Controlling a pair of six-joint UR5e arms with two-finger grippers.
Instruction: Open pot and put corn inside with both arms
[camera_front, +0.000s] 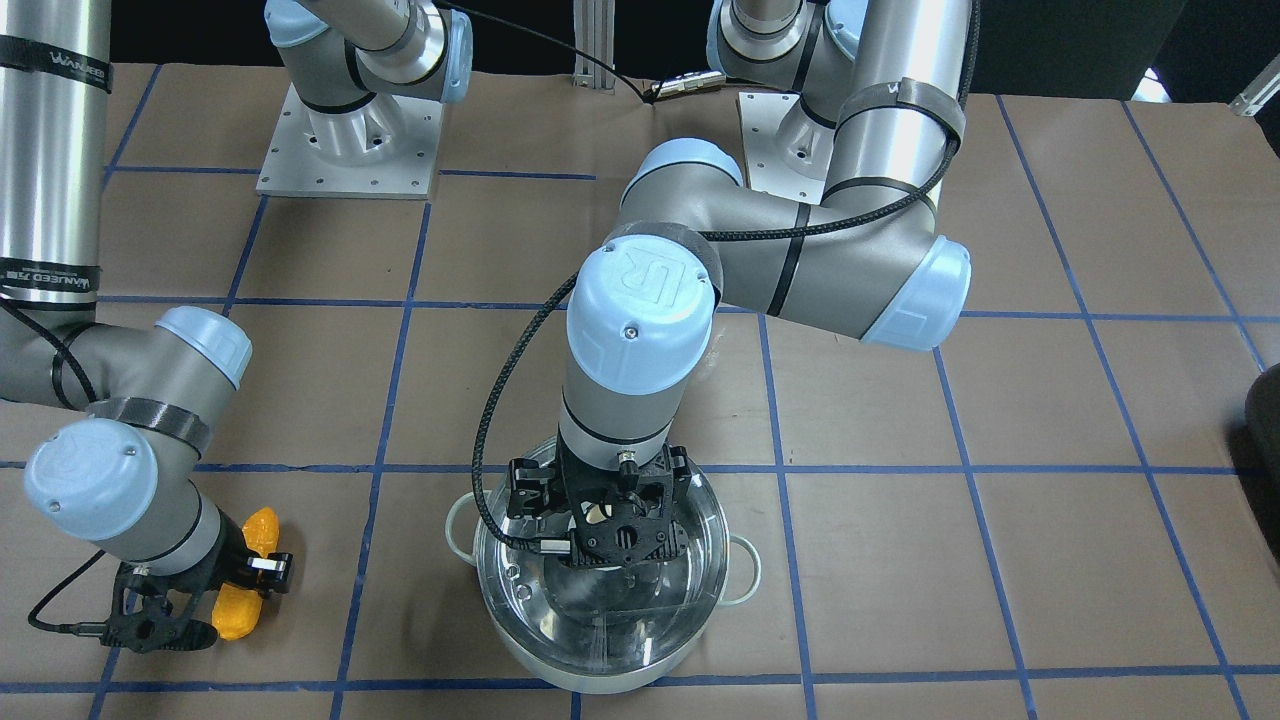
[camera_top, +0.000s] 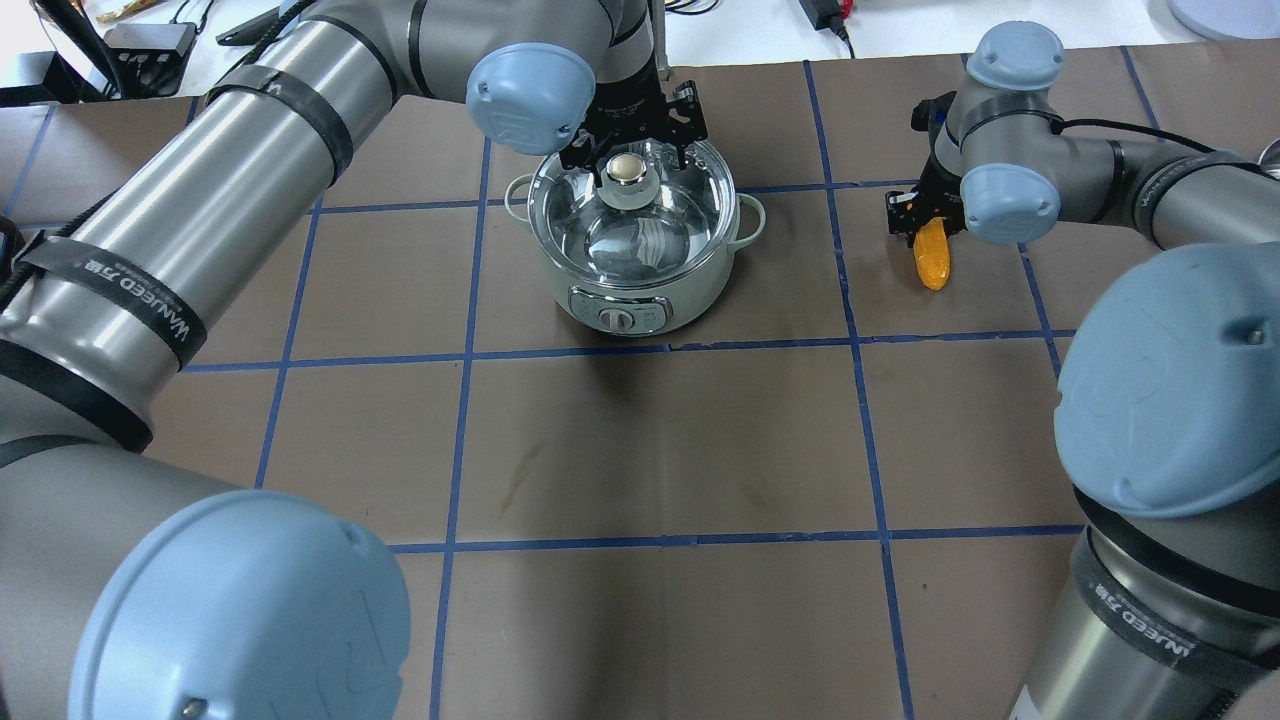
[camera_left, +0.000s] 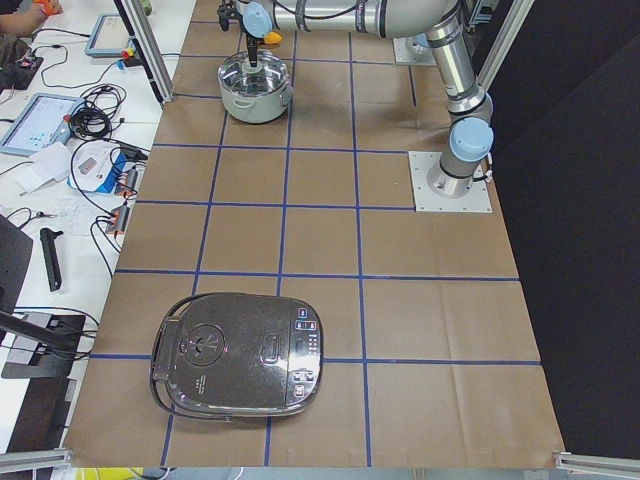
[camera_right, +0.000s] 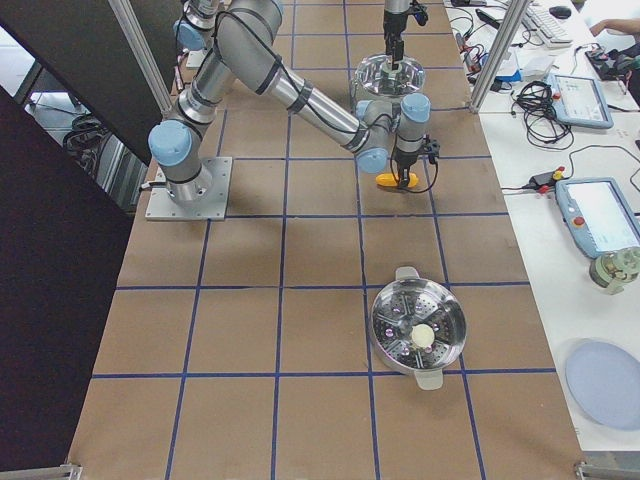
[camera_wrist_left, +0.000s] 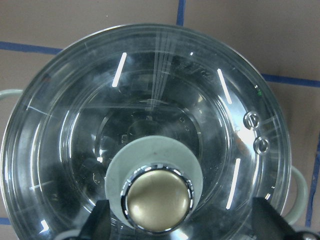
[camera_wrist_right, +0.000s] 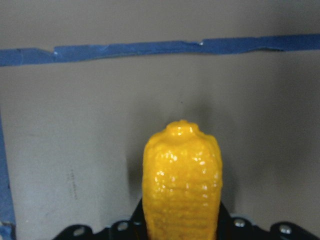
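Squarely over the round pale-green pot (camera_top: 690, 290) with pale-green loop handles: black two-finger left gripper (camera_top: 630, 148) spread wide, a finger either side of the brass-toned metal knob (camera_top: 627, 170) on the clear round glass lid (camera_top: 640, 235), lid seated, nothing clamped. Well apart toward the robot's right, on the brown-paper table (camera_top: 660, 450), small orange-yellow bumpy toy corn cob (camera_top: 933, 258) under the black right gripper (camera_top: 922, 215), long axis running toward and away from the robot, one end poking past the fingers; impossible to tell whether pinched or merely straddled. Probably lid up first, then a sideways carry potward by the nearer right arm.
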